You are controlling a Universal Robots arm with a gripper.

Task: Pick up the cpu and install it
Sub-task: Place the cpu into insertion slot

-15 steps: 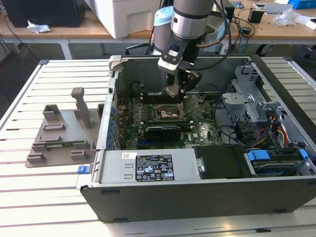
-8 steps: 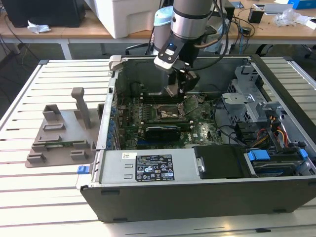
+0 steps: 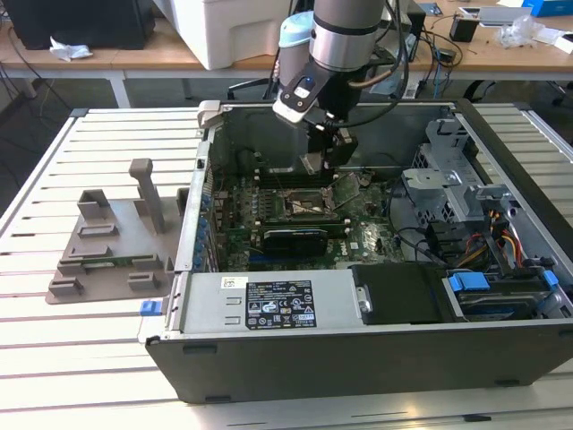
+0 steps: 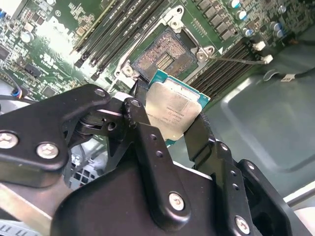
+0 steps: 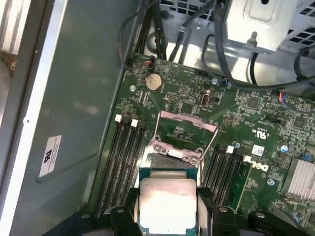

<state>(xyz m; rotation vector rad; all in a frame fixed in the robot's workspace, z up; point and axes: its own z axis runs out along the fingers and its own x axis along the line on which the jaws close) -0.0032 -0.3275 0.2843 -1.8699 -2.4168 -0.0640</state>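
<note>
We see the gripper (image 4: 166, 118) pinching the cpu (image 4: 173, 108) by two opposite edges, with its black fingers (image 4: 139, 120) pressed on the thin green rim. The chip hangs above the open socket (image 4: 165, 55) of the motherboard (image 4: 64, 29), inside the computer case (image 3: 358, 358), and is not yet seated. We judge the chip to be light, stiff and thin, with a smooth metal top that may slip. Its underside and the socket contacts are probably fragile, so the edges seem the right place to hold, with gentle force only.

Grey holder (image 3: 112, 235) on slatted table (image 3: 72, 351)
</note>
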